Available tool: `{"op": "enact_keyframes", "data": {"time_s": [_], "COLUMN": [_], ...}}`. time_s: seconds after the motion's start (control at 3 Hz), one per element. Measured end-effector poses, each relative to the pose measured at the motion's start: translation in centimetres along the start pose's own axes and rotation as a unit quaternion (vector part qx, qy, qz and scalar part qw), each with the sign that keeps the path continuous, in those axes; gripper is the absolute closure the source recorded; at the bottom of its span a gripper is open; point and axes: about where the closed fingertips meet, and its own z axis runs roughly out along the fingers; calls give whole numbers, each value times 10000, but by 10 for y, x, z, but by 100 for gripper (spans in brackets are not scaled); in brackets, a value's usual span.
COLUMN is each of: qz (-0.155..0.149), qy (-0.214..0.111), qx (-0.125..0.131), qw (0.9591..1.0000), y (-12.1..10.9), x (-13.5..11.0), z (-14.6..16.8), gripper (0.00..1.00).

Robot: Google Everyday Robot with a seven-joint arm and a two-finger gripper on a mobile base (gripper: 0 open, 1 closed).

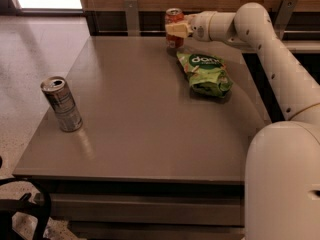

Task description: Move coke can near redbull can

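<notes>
The coke can [174, 18], orange-red with a silver top, is held upright just above the far edge of the grey table [135, 114], right of centre. My gripper [176, 30] reaches in from the right and its pale fingers [172, 29] are closed across the can's middle. The can's lower part shows below the fingers, and its base is just off the table. The redbull can [61, 104], tall, slim and grey-silver, stands upright near the table's left edge, far from the gripper.
A green snack bag [206, 73] lies on the table just in front of the gripper, to its right. A wooden wall with metal brackets [132, 9] runs behind the table. My white arm [270, 49] spans the right side. Tiled floor lies to the left.
</notes>
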Motion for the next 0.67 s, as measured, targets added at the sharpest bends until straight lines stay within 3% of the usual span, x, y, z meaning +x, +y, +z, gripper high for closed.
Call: {"op": "enact_keyframes", "data": {"time_s": [0.33, 0.67], "qz": [-109, -423], "qy": [62, -125], "qx": [27, 114], "qw": [9999, 9990], "y": [-1, 18], "x": [-17, -59], "z": [-9, -53], "gripper": [100, 100]}}
